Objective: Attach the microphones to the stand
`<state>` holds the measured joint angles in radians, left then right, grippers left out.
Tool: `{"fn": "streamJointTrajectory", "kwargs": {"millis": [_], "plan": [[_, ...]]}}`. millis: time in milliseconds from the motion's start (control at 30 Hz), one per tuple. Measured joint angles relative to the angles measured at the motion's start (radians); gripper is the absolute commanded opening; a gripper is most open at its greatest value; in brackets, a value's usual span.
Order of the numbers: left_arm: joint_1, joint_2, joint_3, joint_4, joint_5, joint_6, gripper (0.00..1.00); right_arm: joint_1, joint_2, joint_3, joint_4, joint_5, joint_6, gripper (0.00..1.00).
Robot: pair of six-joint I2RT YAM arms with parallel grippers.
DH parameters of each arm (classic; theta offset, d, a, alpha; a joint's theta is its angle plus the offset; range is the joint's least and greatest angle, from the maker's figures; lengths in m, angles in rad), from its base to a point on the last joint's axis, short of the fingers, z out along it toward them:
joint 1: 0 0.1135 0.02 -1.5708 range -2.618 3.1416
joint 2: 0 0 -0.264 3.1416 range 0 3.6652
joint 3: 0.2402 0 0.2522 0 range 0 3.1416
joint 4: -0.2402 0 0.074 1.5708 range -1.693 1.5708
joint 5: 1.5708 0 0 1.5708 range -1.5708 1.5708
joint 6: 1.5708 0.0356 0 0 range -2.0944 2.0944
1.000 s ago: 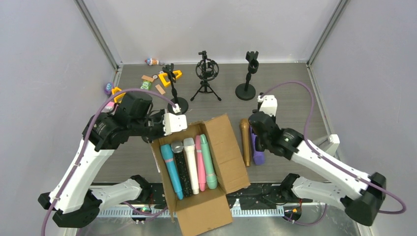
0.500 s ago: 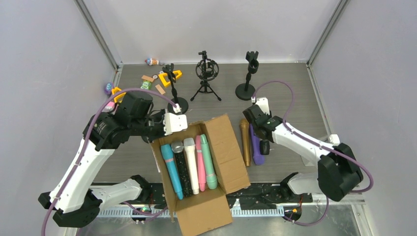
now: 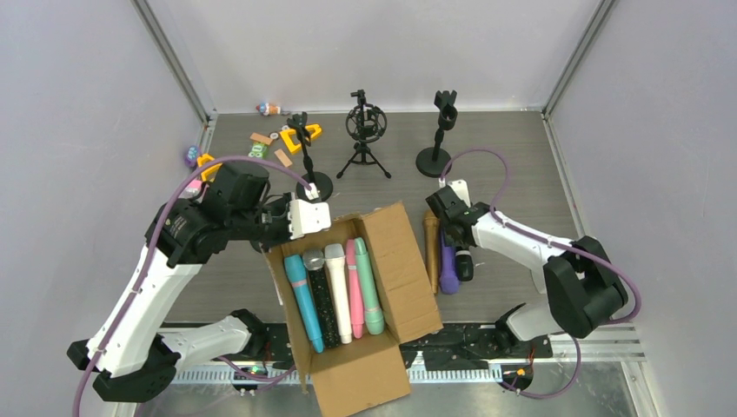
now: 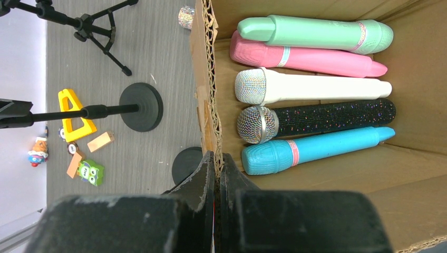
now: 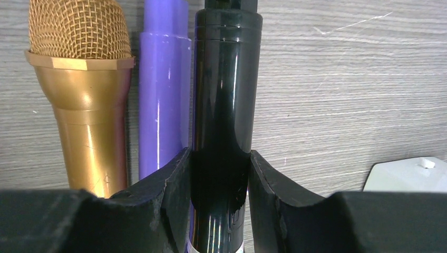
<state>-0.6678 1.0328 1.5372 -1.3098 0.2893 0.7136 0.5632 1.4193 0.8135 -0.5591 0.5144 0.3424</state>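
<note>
Right tool (image 5: 220, 158) clamps black microphone (image 5: 226, 79), lying near-to-far; left tool (image 4: 217, 163) pinched shut on box wall (image 4: 205, 105).

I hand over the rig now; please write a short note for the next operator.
Left gripper: shut on the wall of the open brown cardboard box.
Right gripper: shut on the slim black microphone, beside the purple microphone and gold mesh-head microphone on the grey table.
In the box: cyan, black-glitter, white, pink, mint green microphones.
Done: none attached; left round-base stand, tripod stand, right round-base stand, all black, are bare.
Left: all eight microphones.
</note>
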Motion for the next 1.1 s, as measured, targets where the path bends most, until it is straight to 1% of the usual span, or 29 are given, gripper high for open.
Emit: {"fn": "streamJointTrajectory", "kwargs": {"millis": [67, 100, 267, 300, 367, 500, 600, 700, 767, 800, 900, 933, 1000, 1100], "plan": [[0.000, 0.000, 0.000, 0.000, 0.000, 0.000, 0.00, -0.003, 0.011, 0.000, -0.004, -0.016, 0.001, 0.48], [0.000, 0.000, 0.000, 0.000, 0.000, 0.000, 0.00, -0.003, 0.016, 0.000, -0.006, -0.023, 0.002, 0.52], [0.000, -0.001, 0.003, 0.000, 0.000, 0.000, 0.00, -0.003, 0.023, -0.015, -0.018, -0.051, 0.012, 0.64], [0.000, -0.001, 0.003, 0.000, 0.000, 0.000, 0.00, -0.003, 0.022, -0.019, -0.022, -0.055, 0.014, 0.68], [0.000, -0.001, 0.003, 0.000, 0.000, 0.000, 0.00, -0.003, 0.017, -0.022, -0.036, -0.058, 0.020, 0.70], [0.000, -0.001, 0.003, 0.000, 0.001, -0.002, 0.00, -0.003, -0.024, -0.017, -0.071, -0.057, 0.027, 0.69], [0.000, -0.001, 0.003, 0.000, 0.002, -0.004, 0.00, -0.003, -0.117, 0.021, -0.125, -0.055, 0.030, 0.68], [0.000, -0.001, 0.003, 0.000, 0.002, -0.011, 0.00, 0.021, -0.247, 0.124, -0.171, -0.036, 0.038, 0.67], [0.000, -0.001, 0.003, 0.001, 0.002, -0.021, 0.00, 0.090, -0.322, 0.231, -0.192, 0.000, 0.054, 0.67], [0.000, -0.001, 0.003, 0.001, 0.001, -0.026, 0.00, 0.155, -0.346, 0.286, -0.202, 0.026, 0.063, 0.66], [0.000, -0.001, 0.003, 0.002, 0.001, -0.033, 0.00, 0.415, -0.363, 0.421, -0.208, 0.082, 0.105, 0.66], [0.000, -0.001, 0.003, 0.002, 0.001, -0.034, 0.00, 0.484, -0.354, 0.445, -0.205, 0.095, 0.114, 0.67], [0.000, -0.001, 0.004, 0.002, 0.001, -0.039, 0.00, 0.662, -0.304, 0.483, -0.188, 0.127, 0.143, 0.67], [0.000, 0.001, 0.008, 0.002, 0.001, -0.051, 0.00, 0.824, -0.205, 0.492, -0.134, 0.150, 0.173, 0.65]]}}
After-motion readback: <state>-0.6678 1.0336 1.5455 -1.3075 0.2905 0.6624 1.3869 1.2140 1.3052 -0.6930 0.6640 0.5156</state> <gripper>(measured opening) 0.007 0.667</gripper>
